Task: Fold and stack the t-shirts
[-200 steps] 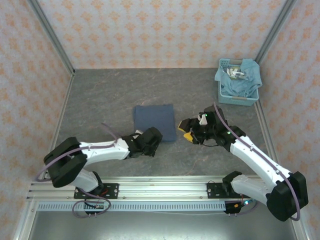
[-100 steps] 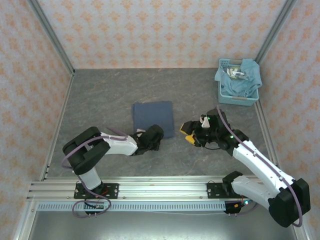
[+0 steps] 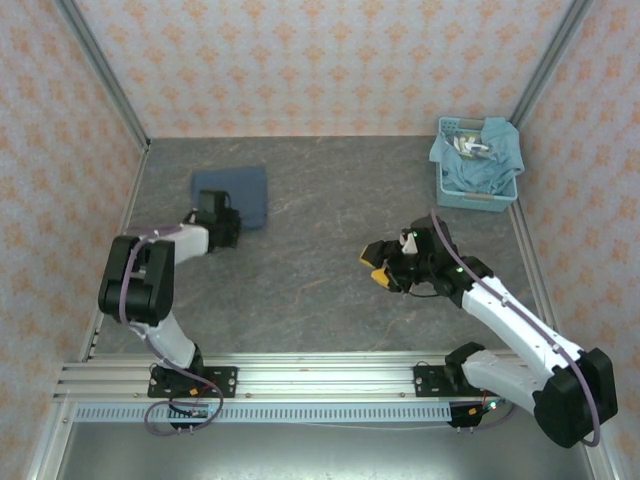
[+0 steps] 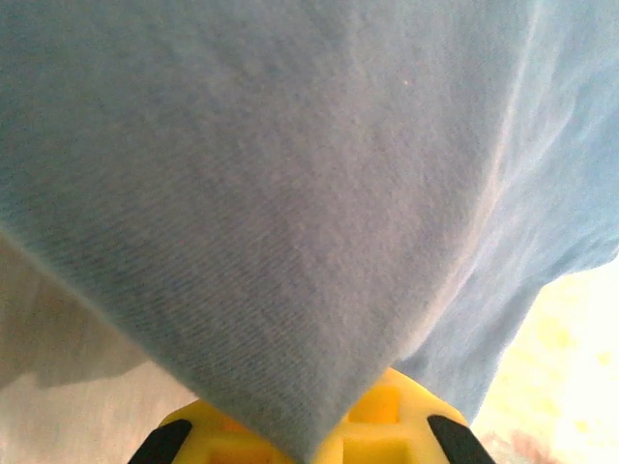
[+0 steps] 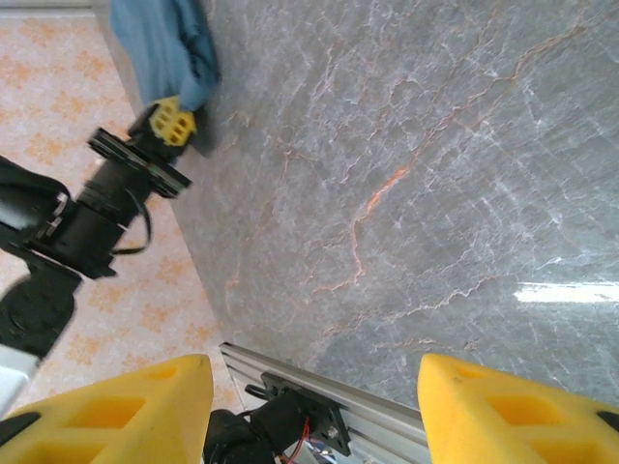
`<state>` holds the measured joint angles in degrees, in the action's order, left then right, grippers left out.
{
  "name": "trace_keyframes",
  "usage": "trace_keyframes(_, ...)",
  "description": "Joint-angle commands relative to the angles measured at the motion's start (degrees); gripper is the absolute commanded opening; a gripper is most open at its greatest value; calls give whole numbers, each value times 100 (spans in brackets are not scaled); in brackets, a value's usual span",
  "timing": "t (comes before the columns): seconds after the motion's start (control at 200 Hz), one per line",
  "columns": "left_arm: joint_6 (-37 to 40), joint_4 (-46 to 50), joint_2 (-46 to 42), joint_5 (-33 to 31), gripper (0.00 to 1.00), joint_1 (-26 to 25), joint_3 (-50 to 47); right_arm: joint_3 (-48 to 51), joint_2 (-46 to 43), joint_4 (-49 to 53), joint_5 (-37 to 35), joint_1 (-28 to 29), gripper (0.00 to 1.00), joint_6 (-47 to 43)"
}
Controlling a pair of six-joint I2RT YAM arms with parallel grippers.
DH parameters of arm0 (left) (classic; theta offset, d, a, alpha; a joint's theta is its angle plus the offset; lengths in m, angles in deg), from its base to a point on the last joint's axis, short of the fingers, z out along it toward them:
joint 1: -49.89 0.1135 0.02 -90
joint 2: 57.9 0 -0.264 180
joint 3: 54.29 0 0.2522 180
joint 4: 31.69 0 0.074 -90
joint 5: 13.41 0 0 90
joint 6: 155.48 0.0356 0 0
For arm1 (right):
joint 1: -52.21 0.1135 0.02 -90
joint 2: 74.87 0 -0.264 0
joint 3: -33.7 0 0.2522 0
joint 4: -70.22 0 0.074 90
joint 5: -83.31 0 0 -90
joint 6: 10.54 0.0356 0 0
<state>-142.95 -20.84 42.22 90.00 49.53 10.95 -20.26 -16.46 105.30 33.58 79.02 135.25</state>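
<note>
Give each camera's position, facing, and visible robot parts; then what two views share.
Top external: above and behind the bases, looking down at table, both arms, dark t-shirt, basket.
Left wrist: on the left gripper, close against the dark t-shirt; yellow fingers pinch it.
Right wrist: on the open right gripper, facing across the table toward the left arm.
Shared: top and right wrist both show the left gripper gripping the dark t-shirt.

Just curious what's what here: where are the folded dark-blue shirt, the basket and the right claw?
folded dark-blue t-shirt (image 3: 233, 190), top view, upper middle.
basket (image 3: 478, 201), top view, near wall.
right gripper (image 3: 374, 262), top view, between fingertips.
</note>
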Motion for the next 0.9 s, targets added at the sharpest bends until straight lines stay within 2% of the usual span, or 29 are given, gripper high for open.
trace_keyframes(0.0,1535,705,726,795,0,595,968,-265,218,-236,-133,-35,58,55)
trace_keyframes(0.15,2237,1505,1791,800,0,1129,2554,-515,611,-255,-156,-35,58,-37)
trace_keyframes(0.355,2769,2534,2839,737,0,1478,4420,-849,1158,-255,-96,-62,58,-155)
trace_keyframes(0.53,2758,2635,3183,955,2,1627,4993,-1217,1521,-147,-54,-79,58,-385)
trace_keyframes(0.59,2680,2541,3154,1123,12,1603,5031,-1321,1577,-175,-87,-76,58,-460)
trace_keyframes(0.686,2612,2481,2841,1171,35,1551,4944,-1434,1482,-449,-279,-86,58,-508)
trace_keyframes(0.861,2667,2669,1546,939,72,1345,4384,-1593,1066,-1127,-895,-106,59,-624)
trace_keyframes(0.871,2674,2690,1456,919,77,1326,4345,-1599,1036,-1143,-933,-106,59,-633)
trace_keyframes(0.881,2684,2717,1368,896,86,1310,4287,-1603,1011,-1177,-973,-106,59,-638)
trace_keyframes(0.891,2689,2748,1279,873,90,1291,4255,-1611,983,-1208,-1022,-112,59,-650)
